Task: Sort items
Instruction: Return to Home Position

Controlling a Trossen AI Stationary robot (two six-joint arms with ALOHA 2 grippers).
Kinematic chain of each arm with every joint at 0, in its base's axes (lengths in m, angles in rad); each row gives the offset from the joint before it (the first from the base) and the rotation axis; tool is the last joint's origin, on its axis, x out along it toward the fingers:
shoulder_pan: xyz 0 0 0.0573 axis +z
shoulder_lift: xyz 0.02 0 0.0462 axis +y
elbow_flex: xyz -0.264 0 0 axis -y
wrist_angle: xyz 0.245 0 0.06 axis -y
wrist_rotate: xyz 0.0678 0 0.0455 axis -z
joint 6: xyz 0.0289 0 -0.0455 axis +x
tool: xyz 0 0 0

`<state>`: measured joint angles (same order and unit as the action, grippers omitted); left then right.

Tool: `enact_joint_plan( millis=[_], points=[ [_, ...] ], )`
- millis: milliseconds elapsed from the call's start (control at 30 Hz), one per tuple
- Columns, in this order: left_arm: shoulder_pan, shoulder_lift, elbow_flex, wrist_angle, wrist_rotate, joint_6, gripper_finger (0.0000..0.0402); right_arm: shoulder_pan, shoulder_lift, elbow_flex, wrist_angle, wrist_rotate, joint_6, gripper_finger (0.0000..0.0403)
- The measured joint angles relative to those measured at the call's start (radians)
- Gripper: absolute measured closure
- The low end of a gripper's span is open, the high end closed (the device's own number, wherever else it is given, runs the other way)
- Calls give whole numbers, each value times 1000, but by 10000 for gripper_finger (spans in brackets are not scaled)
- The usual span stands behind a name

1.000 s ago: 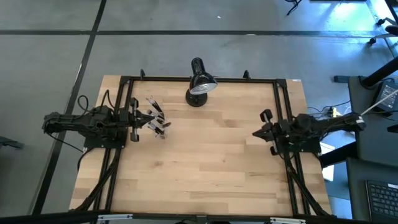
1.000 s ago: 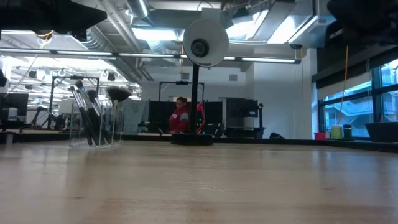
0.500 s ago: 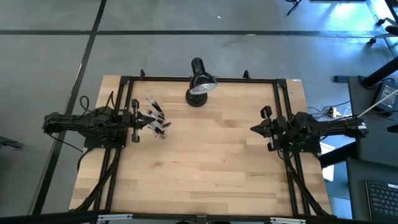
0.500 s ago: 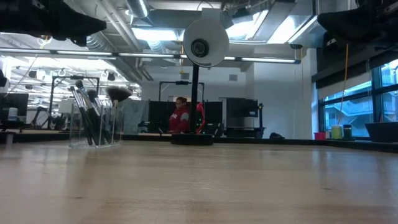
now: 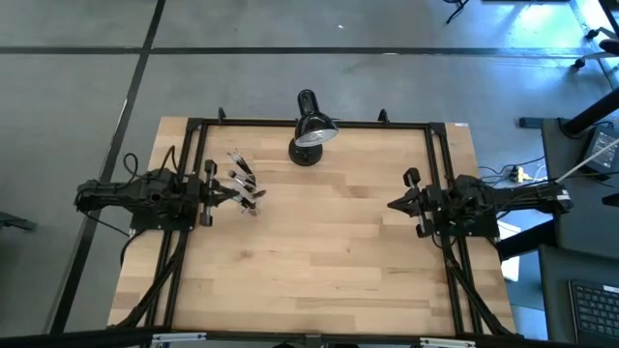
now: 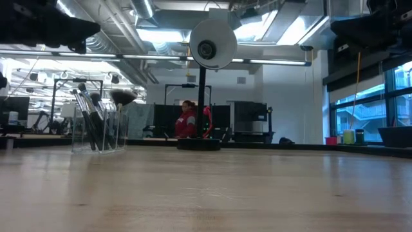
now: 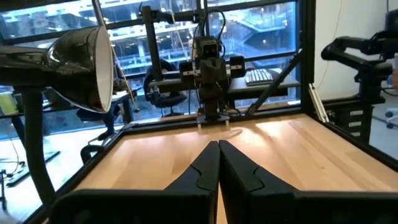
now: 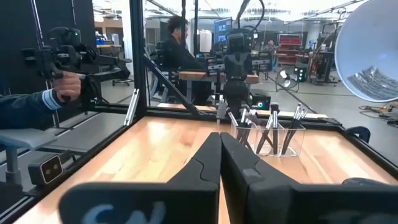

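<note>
Your left claw (image 5: 225,190) is clenched empty with the brushes (image 5: 248,191) in the organizer (image 6: 120,143) just off its tip, right claw (image 5: 395,205) also clenched, facing them from well apart

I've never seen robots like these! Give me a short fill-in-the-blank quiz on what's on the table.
The clear organizer holds makeup ____.
It stands on the ____ arm's side of the table.
The left gripper and right gripper both have their fingers ____.
Missing words: brushes; left; shut.
</note>
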<state>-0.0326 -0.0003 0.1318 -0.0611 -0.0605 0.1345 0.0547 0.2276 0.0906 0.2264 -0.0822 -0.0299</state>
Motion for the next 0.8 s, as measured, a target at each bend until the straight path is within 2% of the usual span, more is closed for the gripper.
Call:
enact_joint_plan(
  millis=[467, 667, 800],
  points=[
    [6, 0, -77, 101, 30, -6, 400, 0, 0, 0, -8, 2, -30, 398],
    [29, 0, -77, 125, 62, -1, 399, 0, 3, 1, 90, 2, -65, 398],
    [46, 1, -77, 116, 88, -1, 399, 0, 13, 1, 96, 4, -76, 398]
  ],
)
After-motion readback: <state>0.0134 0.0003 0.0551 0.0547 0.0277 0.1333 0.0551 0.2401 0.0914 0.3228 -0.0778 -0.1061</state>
